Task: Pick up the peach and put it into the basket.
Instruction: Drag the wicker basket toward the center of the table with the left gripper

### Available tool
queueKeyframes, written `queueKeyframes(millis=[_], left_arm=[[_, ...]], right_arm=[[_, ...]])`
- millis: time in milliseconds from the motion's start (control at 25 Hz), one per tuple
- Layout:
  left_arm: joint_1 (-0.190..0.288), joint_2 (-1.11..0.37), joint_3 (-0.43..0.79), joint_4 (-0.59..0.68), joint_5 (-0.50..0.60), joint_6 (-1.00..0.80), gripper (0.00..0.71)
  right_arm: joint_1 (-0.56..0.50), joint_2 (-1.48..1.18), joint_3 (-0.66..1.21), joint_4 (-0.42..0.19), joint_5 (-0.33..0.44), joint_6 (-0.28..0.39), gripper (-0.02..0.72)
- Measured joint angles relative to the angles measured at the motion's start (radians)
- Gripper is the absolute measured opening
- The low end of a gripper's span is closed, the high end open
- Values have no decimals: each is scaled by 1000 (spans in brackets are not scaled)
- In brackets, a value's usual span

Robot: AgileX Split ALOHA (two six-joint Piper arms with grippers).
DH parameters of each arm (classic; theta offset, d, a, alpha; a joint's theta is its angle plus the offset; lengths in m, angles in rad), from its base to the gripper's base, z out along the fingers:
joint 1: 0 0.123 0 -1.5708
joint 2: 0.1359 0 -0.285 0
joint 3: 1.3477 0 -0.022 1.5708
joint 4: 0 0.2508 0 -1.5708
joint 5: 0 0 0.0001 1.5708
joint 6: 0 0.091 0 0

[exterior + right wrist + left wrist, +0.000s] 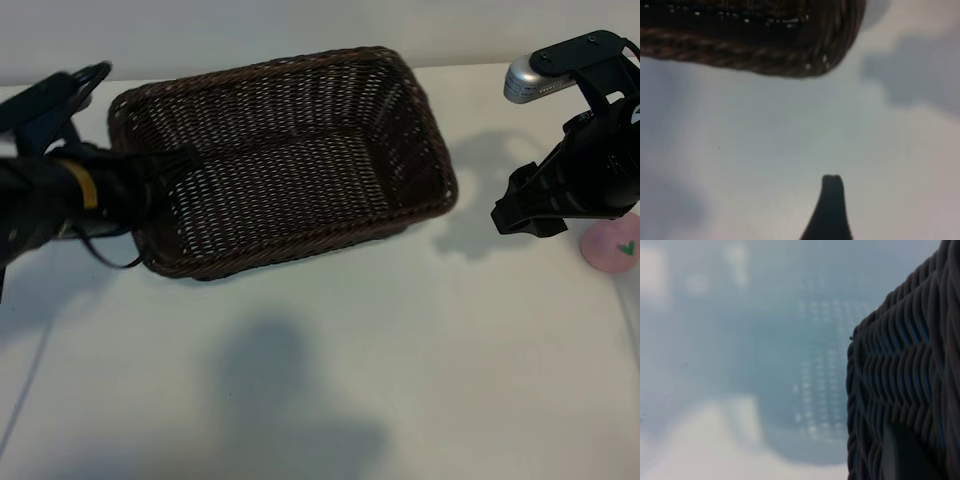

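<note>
**Peach sitting outside the basket**

We are seeing the peach (611,246) lying on the white table (420,380) at about 3 o'clock from the basket (283,160), just beside the right gripper (520,212), whose jaws are standing apart around nothing. The left gripper (165,165) is hanging at the basket's 9 o'clock rim, jaws nearly together, most likely gripping the rim.
</note>
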Motion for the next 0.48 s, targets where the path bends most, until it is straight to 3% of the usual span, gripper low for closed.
queueKeyframes(millis=[160,480], left_arm=[[14,49,-81,-208,35,261,153],[102,143,-173,-692,91,808,153]], right_arm=[[0,0,0,0,0,1,595],[0,0,0,0,7,1,595]])
